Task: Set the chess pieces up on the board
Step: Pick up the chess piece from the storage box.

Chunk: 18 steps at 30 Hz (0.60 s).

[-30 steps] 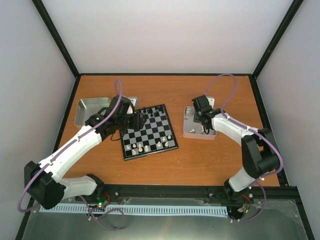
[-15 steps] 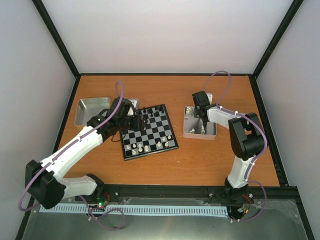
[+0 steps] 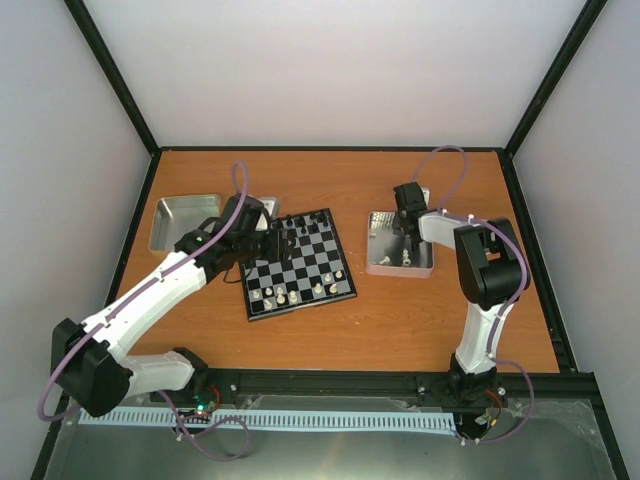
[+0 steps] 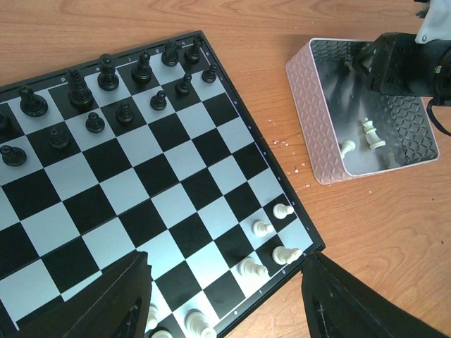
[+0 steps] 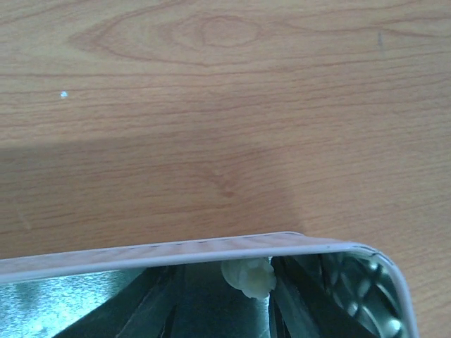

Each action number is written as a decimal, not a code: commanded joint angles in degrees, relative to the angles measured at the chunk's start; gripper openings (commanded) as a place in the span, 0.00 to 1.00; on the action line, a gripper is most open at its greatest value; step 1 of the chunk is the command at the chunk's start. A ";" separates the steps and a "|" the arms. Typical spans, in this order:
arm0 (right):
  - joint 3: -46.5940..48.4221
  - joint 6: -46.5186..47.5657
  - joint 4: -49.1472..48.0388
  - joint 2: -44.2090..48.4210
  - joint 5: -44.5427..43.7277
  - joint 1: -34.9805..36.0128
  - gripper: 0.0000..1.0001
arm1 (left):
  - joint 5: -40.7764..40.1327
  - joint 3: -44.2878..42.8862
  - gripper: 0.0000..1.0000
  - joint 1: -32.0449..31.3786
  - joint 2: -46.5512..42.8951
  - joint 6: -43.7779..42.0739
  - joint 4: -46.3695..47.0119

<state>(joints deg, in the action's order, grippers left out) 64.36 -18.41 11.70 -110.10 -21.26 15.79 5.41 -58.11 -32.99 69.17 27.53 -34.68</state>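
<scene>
Beside the board (image 3: 298, 263), tray (image 5: 211, 248) rim across right gripper (image 3: 406, 238) and cream piece (image 5: 248, 276)

**Wooden table with a board and two trays**

The orange-brown wooden table (image 3: 400, 320) carries three flat things. The board (image 3: 298, 264) lies near the middle, turned at a slant to the table's edges. A square silver metal tray (image 3: 178, 215) sits at the far left, and a second silver tray (image 3: 372, 245) with ribbed outer walls sits right of the board, apart from it. Small white specks (image 4: 285, 143) dot the wood between that board and the second tray.
</scene>
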 commanded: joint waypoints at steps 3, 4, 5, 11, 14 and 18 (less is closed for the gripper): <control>1.61 2.00 -3.56 -1.48 1.68 -0.40 0.35 | 0.28 0.11 0.59 0.21 -0.07 0.69 0.87; 1.81 1.71 -3.14 -1.64 1.21 -0.33 0.35 | 0.22 0.23 0.59 0.21 -0.17 0.68 0.92; 2.04 1.59 -2.90 -1.72 0.94 -0.33 0.35 | 0.22 0.27 0.59 0.21 -0.10 0.62 0.93; 3.13 2.98 -1.82 -0.78 2.68 -0.34 0.42 | 0.34 0.29 0.58 0.21 0.35 0.60 1.23; 3.54 5.44 -1.93 0.22 5.24 -0.40 0.40 | 0.43 0.23 0.59 0.21 0.49 0.53 1.19; 4.24 7.71 -1.75 0.32 7.83 -0.39 0.27 | 0.48 0.41 0.58 0.21 0.36 0.51 1.15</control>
<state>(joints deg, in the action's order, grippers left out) 66.78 -13.74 10.52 -111.35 -16.12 15.77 5.61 -57.74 -32.99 69.28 27.55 -34.57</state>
